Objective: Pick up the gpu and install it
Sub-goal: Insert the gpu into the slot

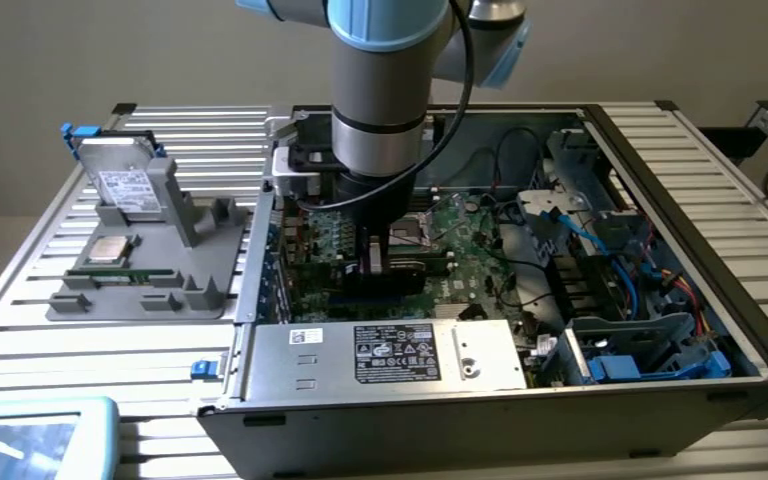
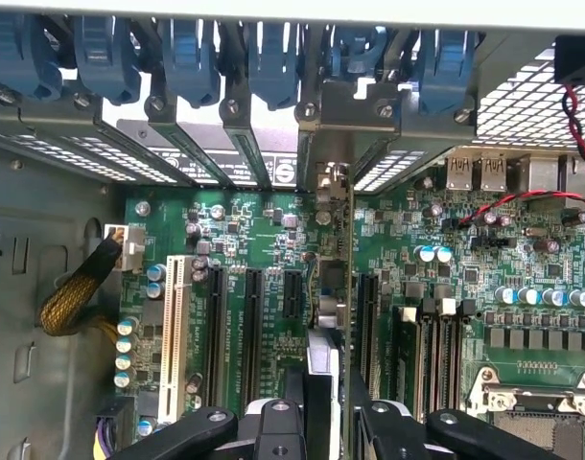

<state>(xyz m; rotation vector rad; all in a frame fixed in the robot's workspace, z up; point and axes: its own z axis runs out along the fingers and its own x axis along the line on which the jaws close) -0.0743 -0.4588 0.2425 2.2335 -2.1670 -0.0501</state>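
My gripper reaches down into the open computer case, over the green motherboard. It is shut on the gpu, which shows as a dark block under the fingers. In the wrist view the gpu stands edge-on between my gripper fingers. It runs along the motherboard between the black expansion slots. Its silver bracket end sits against the case's rear slot openings. Whether the card is fully down in a slot I cannot tell.
A grey fixture at the exterior view's left holds a silver hard drive, a processor chip and a memory stick. The power supply lies along the case's near edge. Cables crowd its right. Blue latches line the rear slots.
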